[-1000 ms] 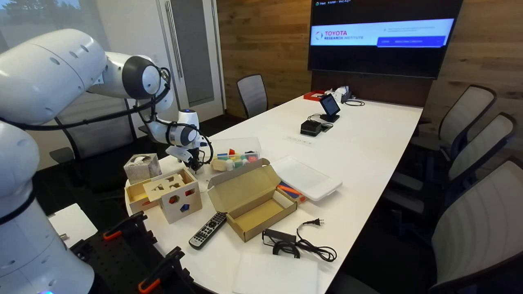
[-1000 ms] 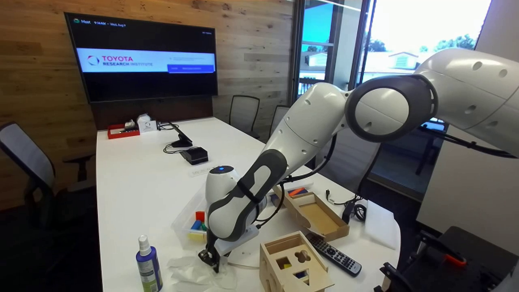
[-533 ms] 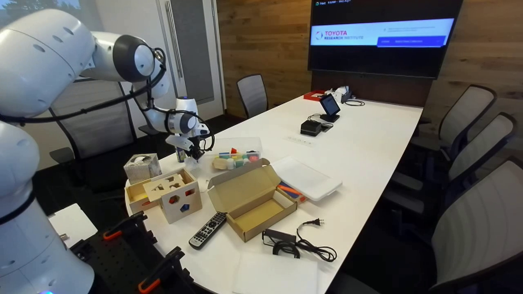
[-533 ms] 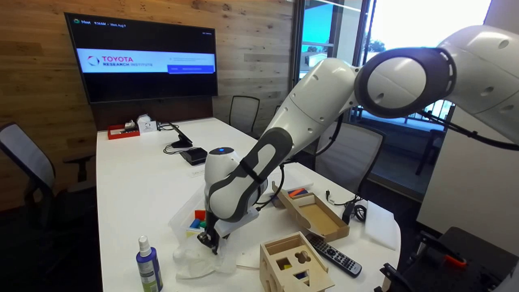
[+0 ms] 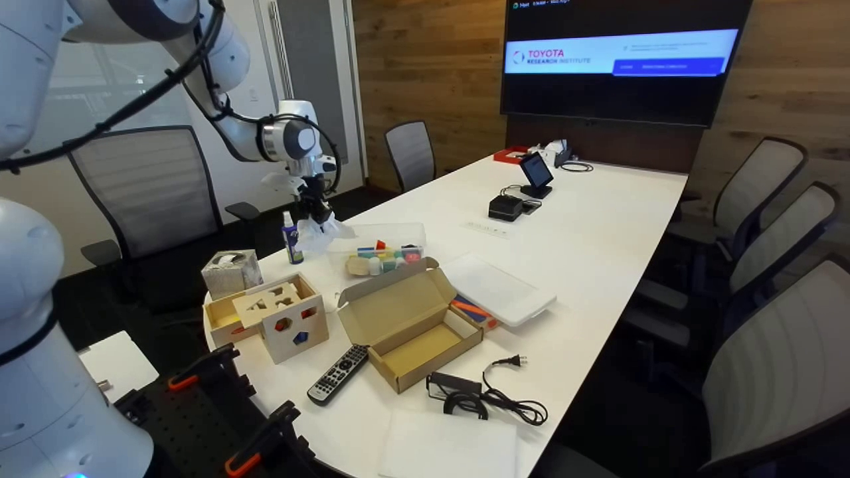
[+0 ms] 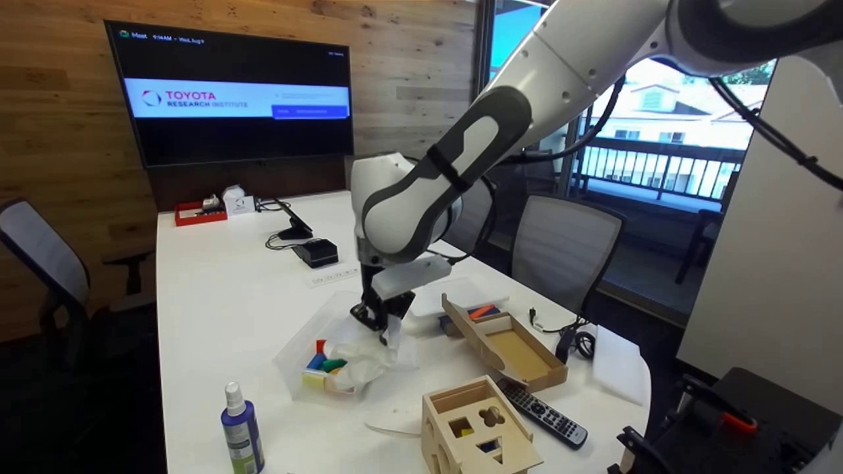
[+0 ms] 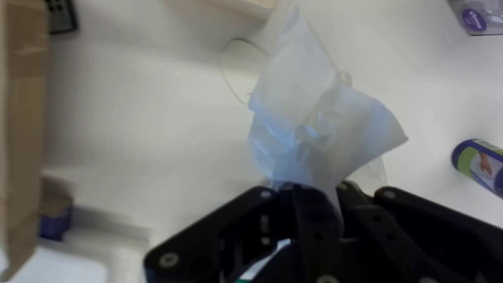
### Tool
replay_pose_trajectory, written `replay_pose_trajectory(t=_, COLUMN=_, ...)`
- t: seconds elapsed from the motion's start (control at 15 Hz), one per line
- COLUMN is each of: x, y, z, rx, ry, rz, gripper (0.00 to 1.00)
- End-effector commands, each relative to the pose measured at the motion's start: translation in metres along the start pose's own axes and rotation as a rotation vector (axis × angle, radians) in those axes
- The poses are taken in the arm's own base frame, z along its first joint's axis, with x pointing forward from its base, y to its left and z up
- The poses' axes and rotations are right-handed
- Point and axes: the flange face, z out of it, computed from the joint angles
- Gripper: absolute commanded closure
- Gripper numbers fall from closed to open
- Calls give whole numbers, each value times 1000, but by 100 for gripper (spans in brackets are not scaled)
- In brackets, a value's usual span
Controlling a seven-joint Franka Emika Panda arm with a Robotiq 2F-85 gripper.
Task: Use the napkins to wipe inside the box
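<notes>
The box is a shallow brown cardboard carton with its flap lid open. It stands on the white table in both exterior views [image 5: 422, 348] [image 6: 523, 355], and its edge shows at the left of the wrist view [image 7: 25, 118]. My gripper [image 5: 320, 222] is shut on white, crumpled napkins [image 5: 322, 236] and holds them above the table. They hang from the fingertips in the wrist view [image 7: 310, 118]. In an exterior view the napkins [image 6: 362, 365] hang in front of the clear toy bin, behind and to the left of the box. The held part is hidden between the fingers.
A clear bin [image 5: 392, 234] of coloured blocks stands beside the box. A pale wooden shape cube [image 5: 295, 328], a remote [image 5: 337, 375], a charger [image 5: 458, 388] and a white lid [image 5: 498, 289] surround it. A spray bottle [image 6: 242, 431] and a tissue box [image 5: 231, 272] stand nearby.
My gripper has risen from the table, lifting the napkins clear of it. It has also moved a little sideways. The box has not moved.
</notes>
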Motion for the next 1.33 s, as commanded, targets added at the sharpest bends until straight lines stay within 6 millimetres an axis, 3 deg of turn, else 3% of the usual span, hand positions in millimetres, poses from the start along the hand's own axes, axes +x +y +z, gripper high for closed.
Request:
replay_pose_trajectory(t=0.0, x=-27, y=58, z=-56, rx=-126, ry=5, rz=160, gripper=99)
replay_pose_trajectory(t=0.27, x=-28, y=136, z=-72, rx=-315, ry=18, rz=309, gripper=99)
replay_pose_trajectory(t=0.47, x=-34, y=193, z=-55, rx=-455, ry=-6, rz=424, gripper=99)
replay_pose_trajectory(t=0.67, x=-33, y=252, z=-8, rx=-579, ry=-44, rz=519, gripper=99)
replay_pose_trajectory(t=0.87, x=-28, y=297, z=54, rx=-550, ry=-74, rz=526, gripper=99)
replay_pose_trajectory(t=1.27, x=-6, y=329, z=149, rx=-345, ry=39, rz=498, gripper=99)
